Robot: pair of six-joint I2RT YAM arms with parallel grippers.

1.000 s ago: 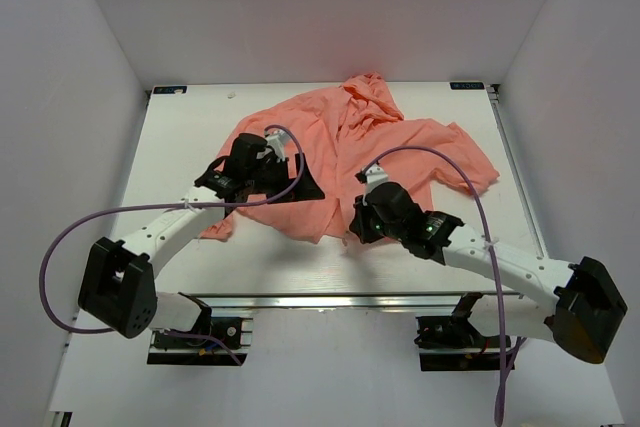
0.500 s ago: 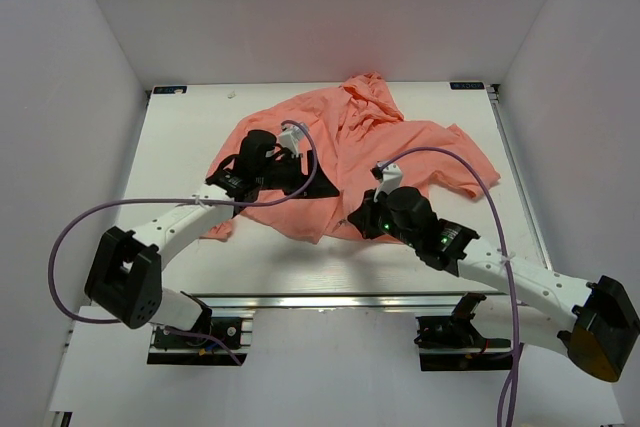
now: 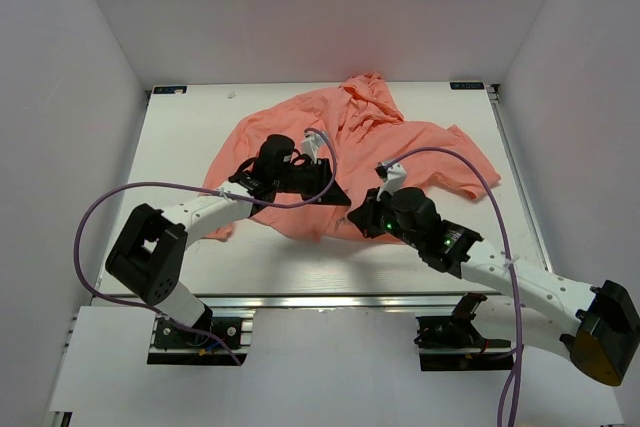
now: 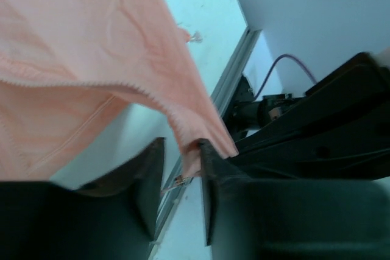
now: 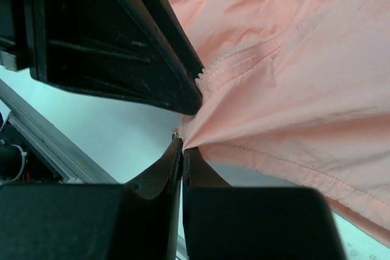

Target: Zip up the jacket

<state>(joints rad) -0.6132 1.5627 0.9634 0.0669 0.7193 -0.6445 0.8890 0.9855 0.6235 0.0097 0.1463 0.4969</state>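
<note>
The salmon-pink jacket lies crumpled across the back and middle of the white table. My left gripper reaches right over its near hem. In the left wrist view its jaws stand a little apart, with a hem corner and a small metal zipper piece hanging between them against the right finger. A row of zipper teeth runs along that fabric. My right gripper is shut on a pinched point of the jacket's hem, its jaws pressed together just under the left gripper's black finger.
The two grippers sit almost touching near the middle front of the table. Purple cables loop from both arms. A metal rail runs along the near edge, and white walls close in the sides and back.
My left arm has swung right toward the right gripper and its jaws have narrowed from wide open. The right gripper stays shut on the hem and has risen slightly.
</note>
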